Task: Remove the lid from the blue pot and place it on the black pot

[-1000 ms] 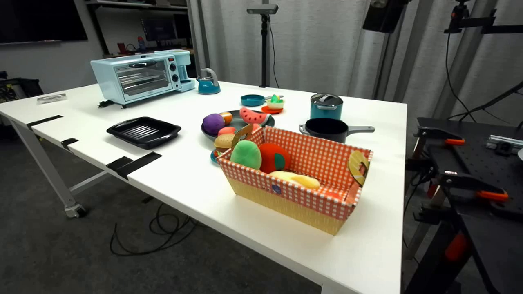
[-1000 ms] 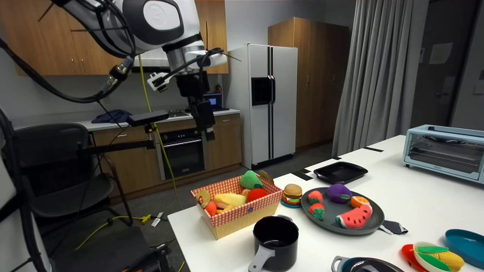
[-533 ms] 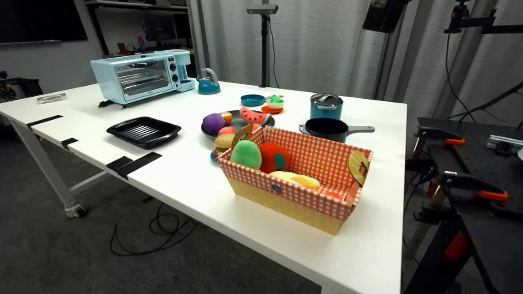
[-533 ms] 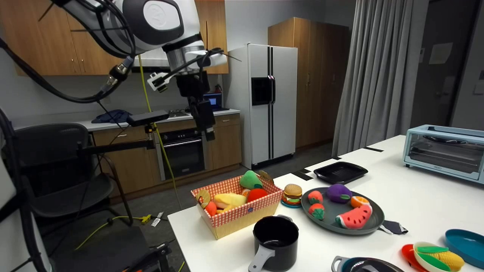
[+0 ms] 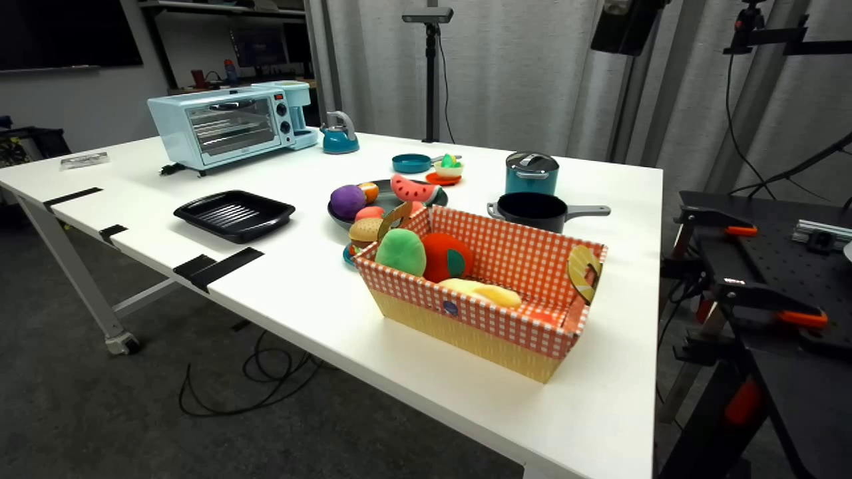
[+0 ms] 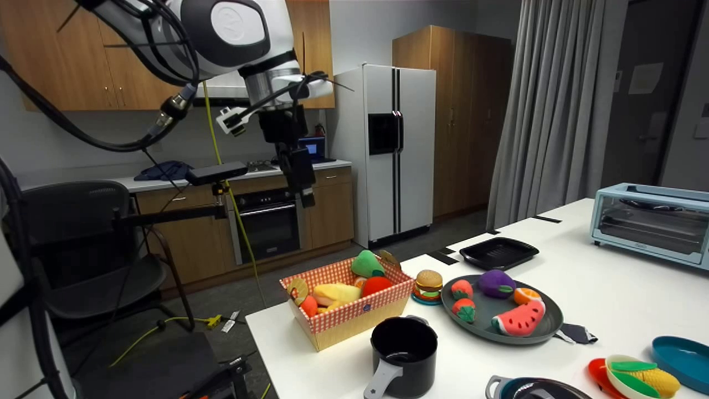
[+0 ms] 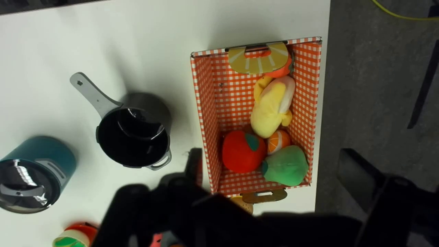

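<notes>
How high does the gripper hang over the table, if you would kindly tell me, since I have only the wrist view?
Observer: I can give no measure, but in an exterior view the gripper hangs well clear above the table.
Operator: Thank you. Could you also tell me what my left edge crops?
Observer: The outer part of the lid; in an exterior view its whole outline shows, resting on the blue pot.
Operator: Much appreciated. And does anything lie next to the cream bowl, outside my lower left corner?
Observer: Yes, a teal pan lies next to it, as both exterior views show.
</notes>
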